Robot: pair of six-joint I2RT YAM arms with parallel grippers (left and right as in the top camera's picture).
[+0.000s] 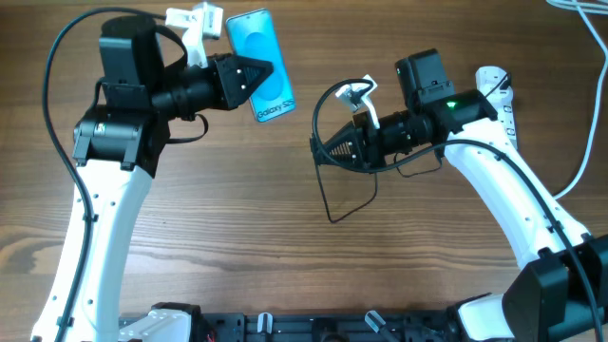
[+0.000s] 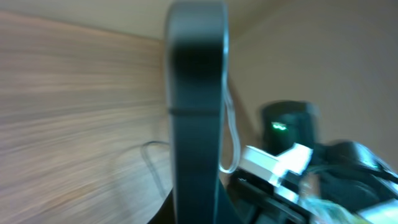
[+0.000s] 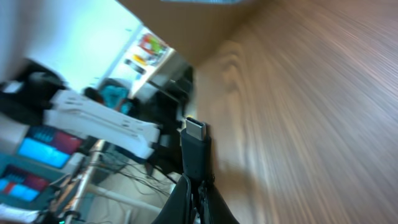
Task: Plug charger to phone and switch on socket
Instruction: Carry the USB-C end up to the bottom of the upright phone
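The phone (image 1: 263, 65) has a blue-turquoise screen with "Galaxy" text at its near end. My left gripper (image 1: 271, 73) is shut on it and holds it off the table at the back. In the left wrist view it shows edge-on as a dark bar (image 2: 196, 106). My right gripper (image 1: 323, 152) is shut on the charger's connector (image 3: 194, 146), whose metal tip points up and away. The thin black cable (image 1: 332, 204) loops down from it onto the table. The white socket (image 1: 499, 95) lies behind the right arm, partly hidden.
A thicker white cable (image 1: 594, 114) runs along the right edge of the wooden table (image 1: 285, 247). The right arm shows blurred in the left wrist view (image 2: 292, 155). The arm bases stand along the front edge.
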